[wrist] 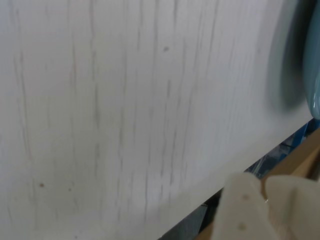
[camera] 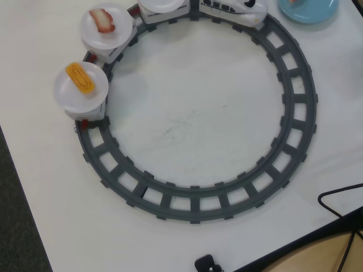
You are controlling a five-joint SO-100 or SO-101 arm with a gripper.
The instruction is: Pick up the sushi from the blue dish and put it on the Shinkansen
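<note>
In the overhead view the pale blue dish (camera: 311, 11) lies at the top right, cut by the frame edge. A small orange sliver (camera: 292, 1) shows on it at the top edge, probably the sushi. The white Shinkansen (camera: 235, 8) stands on the track at the top, pulling cars with round white plates (camera: 164, 5). My gripper is out of the overhead view. In the wrist view its white fingers (wrist: 245, 200) sit at the bottom right, closed together and empty, the gripper (wrist: 263, 184) over the table edge. The dish rim (wrist: 312, 75) shows at the right.
A dark grey circular track (camera: 298, 113) fills the white table. One train plate carries a red-and-white piece (camera: 102, 20), another a yellow egg piece (camera: 81, 77). A black cable (camera: 340, 195) lies at the lower right. The table edge runs along the left and bottom.
</note>
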